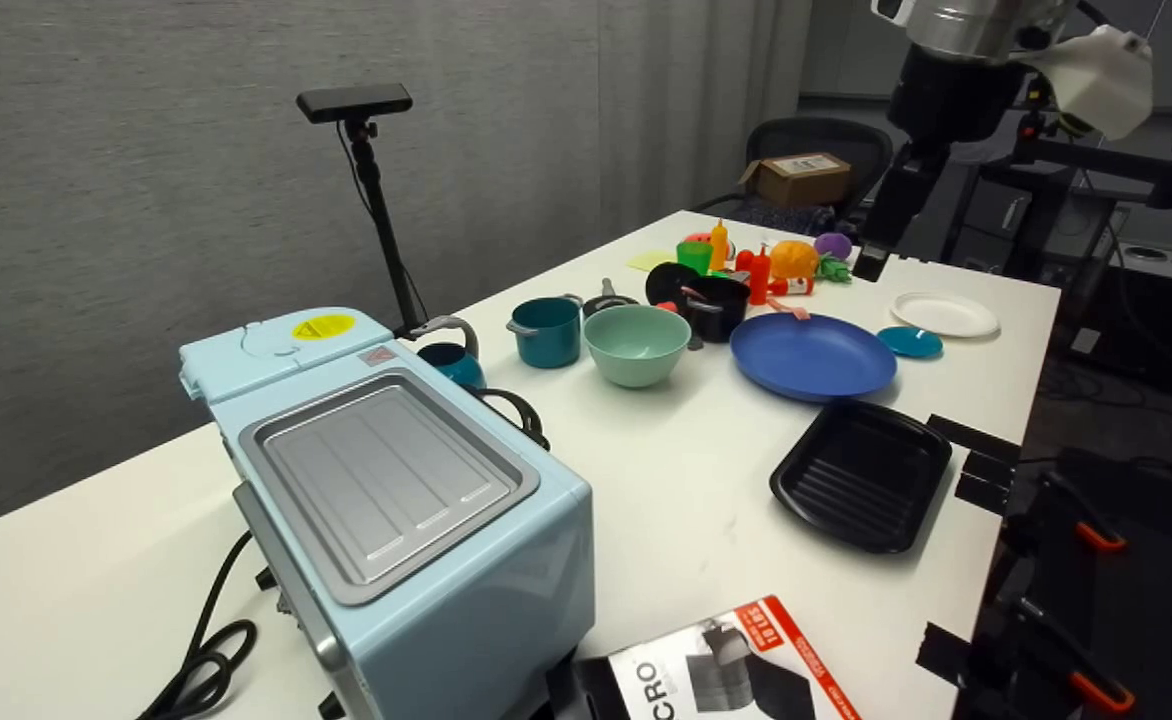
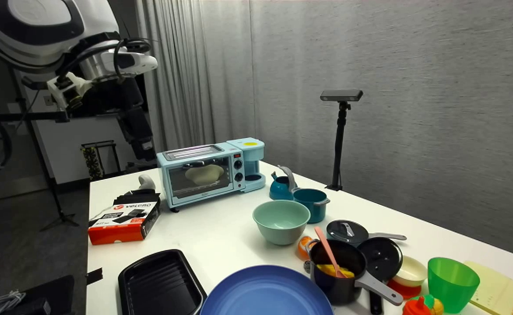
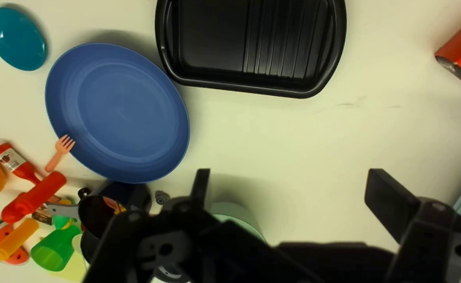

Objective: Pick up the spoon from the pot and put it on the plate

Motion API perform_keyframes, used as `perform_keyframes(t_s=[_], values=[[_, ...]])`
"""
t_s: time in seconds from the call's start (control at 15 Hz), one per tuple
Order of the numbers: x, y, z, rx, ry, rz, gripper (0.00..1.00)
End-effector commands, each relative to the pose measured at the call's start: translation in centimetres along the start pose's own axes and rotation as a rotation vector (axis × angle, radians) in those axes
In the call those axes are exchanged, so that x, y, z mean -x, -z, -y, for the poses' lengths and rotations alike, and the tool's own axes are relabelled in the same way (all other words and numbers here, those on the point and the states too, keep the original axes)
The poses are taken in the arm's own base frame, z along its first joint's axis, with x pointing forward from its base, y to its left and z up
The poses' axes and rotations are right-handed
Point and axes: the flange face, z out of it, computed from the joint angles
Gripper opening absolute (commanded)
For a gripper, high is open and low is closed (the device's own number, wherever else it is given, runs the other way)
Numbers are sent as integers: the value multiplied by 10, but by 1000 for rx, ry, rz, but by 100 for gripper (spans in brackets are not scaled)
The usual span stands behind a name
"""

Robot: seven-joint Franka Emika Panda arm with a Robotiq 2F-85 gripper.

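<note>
The pink spoon leans in the black pot, its handle rising above the rim, with yellow pieces beside it. In the wrist view the pot is at lower left, partly hidden by my gripper, and only a bit of the spoon shows. The large blue plate lies beside the pot; it also shows in both exterior views. A pink fork rests on its rim. My gripper is open and empty, high above the table; it also shows in both exterior views.
A black rectangular tray adjoins the plate. A mint bowl, a lidded pan and a green cup stand near the pot. A blue toaster oven and a Velcro box stand farther off.
</note>
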Motion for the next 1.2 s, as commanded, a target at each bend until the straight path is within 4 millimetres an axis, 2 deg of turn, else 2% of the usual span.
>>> perform_keyframes(t_s=[0.0,0.27,0.4,0.73,0.87,0.93,1.13], values=[[-39,-3,-39,-14,-124,-53,100],[-97,-21,-100,-41,-264,-77,100],[-128,-34,-123,-22,-300,-39,100],[-191,-69,-160,4,-306,48,100],[-213,-75,-164,8,-300,38,100],[-186,-72,-159,-13,-311,30,100],[-207,-82,-162,-10,-311,29,100]])
